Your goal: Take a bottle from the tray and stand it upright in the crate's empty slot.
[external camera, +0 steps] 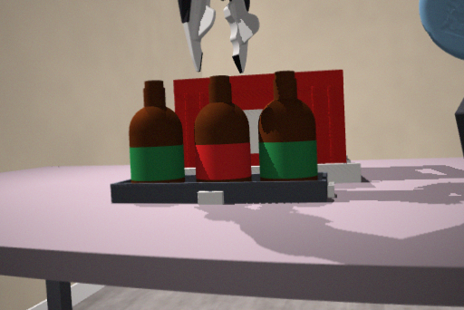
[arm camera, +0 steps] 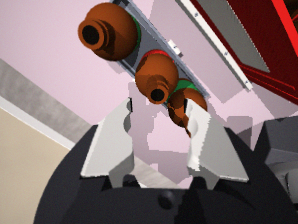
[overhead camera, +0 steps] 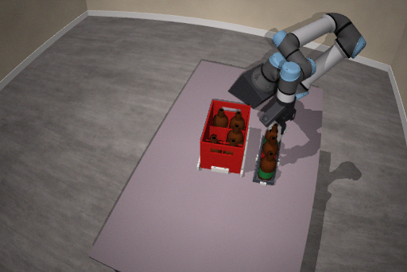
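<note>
Three brown bottles stand upright in the dark tray (overhead camera: 272,182) (external camera: 159,193): a green-labelled far one (overhead camera: 268,164) (external camera: 156,127) (arm camera: 117,32), a red-labelled middle one (external camera: 222,127) (arm camera: 157,72) and a green-labelled one (external camera: 287,125) (arm camera: 185,102) nearest the arm's base. My gripper (external camera: 219,71) (arm camera: 157,99) is partly open and empty. Its tips point down at about bottle-top height, near the middle and base-side bottles. The red crate (overhead camera: 222,159) (external camera: 326,98) (arm camera: 272,30) holds several brown bottles; its middle left slot looks empty in the top view.
The crate stands beside the tray, with a narrow gap between them. The arm's black base (overhead camera: 250,87) is at the table's back, behind the crate and tray. The purple-grey table (overhead camera: 207,217) has its right edge not far from the tray.
</note>
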